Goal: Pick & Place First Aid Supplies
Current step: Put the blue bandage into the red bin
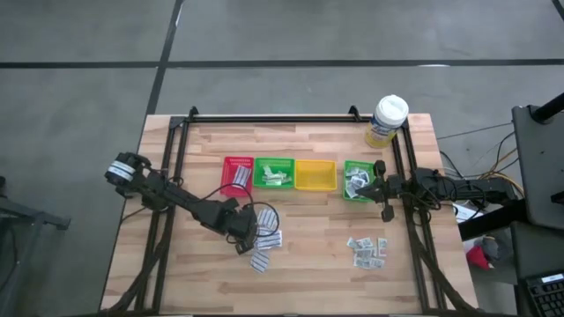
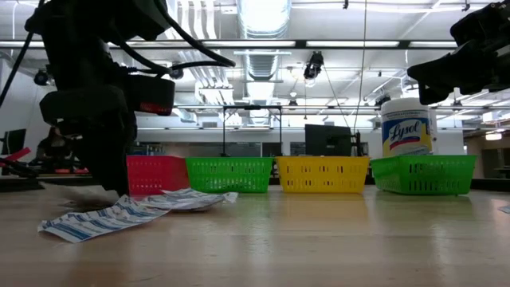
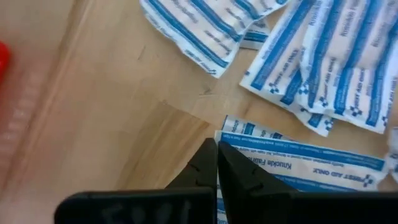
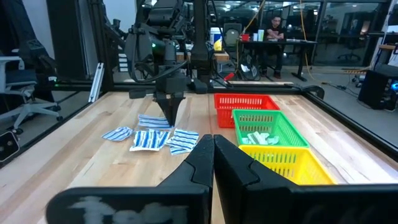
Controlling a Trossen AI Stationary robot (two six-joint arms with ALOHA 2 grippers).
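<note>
Pale wooden table (image 1: 308,264) in a bright ceiling-lit workshop; white blue-printed bandage strips (image 1: 264,238) lie scattered; left gripper (image 1: 245,242) closed among them, hold unclear.

White packets (image 3: 298,68) are striped in blue; trays are seen in red (image 1: 237,176), green (image 1: 274,173), yellow (image 1: 315,175) and green (image 1: 356,180); the tub (image 1: 386,121) at 1 o'clock is white-lidded, yellow-labelled

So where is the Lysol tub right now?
In the high view the Lysol tub stands at the table's far right corner, just behind the rightmost green tray and near the right gripper.
</note>
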